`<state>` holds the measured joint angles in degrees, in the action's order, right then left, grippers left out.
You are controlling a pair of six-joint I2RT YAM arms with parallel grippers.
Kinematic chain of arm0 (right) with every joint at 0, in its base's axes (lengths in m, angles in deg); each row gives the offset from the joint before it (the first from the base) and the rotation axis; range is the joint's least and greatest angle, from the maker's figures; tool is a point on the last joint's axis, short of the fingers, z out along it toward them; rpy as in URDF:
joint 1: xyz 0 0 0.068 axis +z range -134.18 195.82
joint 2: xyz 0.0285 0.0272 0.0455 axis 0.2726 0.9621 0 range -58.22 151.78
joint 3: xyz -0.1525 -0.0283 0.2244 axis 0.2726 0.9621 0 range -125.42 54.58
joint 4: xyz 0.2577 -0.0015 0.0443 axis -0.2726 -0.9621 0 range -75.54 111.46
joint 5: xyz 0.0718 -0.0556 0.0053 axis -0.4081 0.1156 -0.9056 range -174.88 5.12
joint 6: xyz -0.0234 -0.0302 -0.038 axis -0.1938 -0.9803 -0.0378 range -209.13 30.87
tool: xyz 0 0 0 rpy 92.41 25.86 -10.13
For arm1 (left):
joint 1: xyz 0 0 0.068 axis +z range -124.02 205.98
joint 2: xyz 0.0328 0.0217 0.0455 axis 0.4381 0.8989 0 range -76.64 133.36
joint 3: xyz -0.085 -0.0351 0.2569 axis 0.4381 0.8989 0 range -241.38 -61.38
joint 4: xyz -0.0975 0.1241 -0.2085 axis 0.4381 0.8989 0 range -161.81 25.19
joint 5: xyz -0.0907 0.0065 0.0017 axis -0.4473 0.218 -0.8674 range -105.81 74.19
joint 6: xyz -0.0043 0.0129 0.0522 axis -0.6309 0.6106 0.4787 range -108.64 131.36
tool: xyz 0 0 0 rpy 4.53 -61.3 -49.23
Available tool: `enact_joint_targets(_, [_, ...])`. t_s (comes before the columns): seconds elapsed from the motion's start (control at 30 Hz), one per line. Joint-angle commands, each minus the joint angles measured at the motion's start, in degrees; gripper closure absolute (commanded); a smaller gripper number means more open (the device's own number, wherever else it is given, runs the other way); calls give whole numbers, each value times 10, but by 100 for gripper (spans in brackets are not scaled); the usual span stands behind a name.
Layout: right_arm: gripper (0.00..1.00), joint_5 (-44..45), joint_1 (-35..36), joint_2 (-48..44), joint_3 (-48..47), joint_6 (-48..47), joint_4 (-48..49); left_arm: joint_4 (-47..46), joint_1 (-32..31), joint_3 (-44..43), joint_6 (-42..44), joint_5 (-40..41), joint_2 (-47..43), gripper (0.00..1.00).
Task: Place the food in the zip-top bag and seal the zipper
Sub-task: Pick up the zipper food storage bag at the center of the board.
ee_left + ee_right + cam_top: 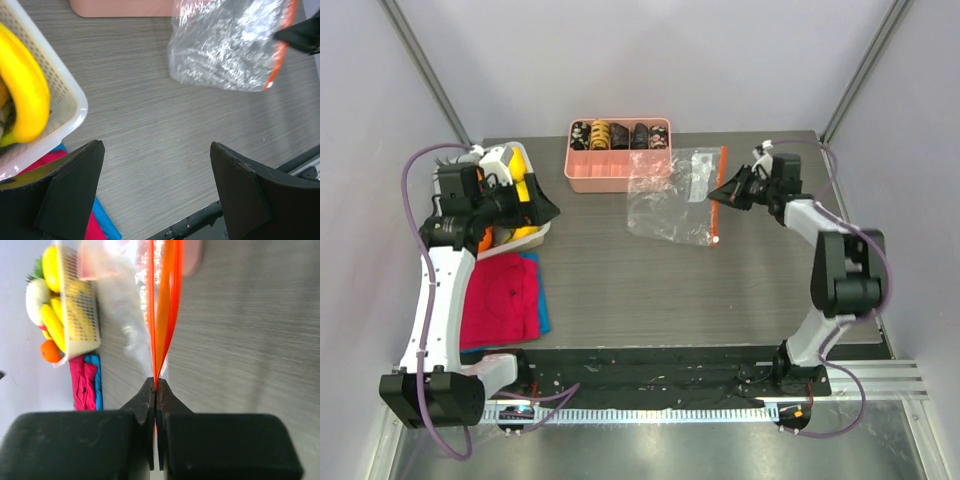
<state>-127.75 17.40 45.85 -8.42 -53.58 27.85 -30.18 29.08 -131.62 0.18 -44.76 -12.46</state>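
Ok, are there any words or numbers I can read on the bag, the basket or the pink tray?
No text can be read anywhere in these pictures.
zip-top bag: a whitish label-like patch shows near the zipper, with no readable print.
zipper: plain orange-red, no letters.
white basket: only rows of holes, no label.
pink tray: the dark pieces inside have patterns, too small to read as words.

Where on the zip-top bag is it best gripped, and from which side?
Likely the zipper strip on its right edge, coming from the right: it looks like the one firm band, and the rest of the zip-top bag is limp crinkled film. The right gripper has its jaws shut on it there.
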Motion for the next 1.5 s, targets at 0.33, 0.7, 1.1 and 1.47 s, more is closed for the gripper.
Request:
enact_joint_targets(0.33, [99,299,63,-337,-17,-30,-298,-195,-262,-74,-73,87,124,14])
enact_joint_targets(0.7, [99,302,102,-298,-62,123,-353,-296,-497,-105,-56,245,204,11])
enact_joint_targets(1.1, [99,336,154,-287,-82,132,-351,-308,-539,-155,-82,282,302,8])
enact_joint_targets(1.47, [83,322,154,-295,-72,118,-345,-277,-535,-175,-104,242,344,77])
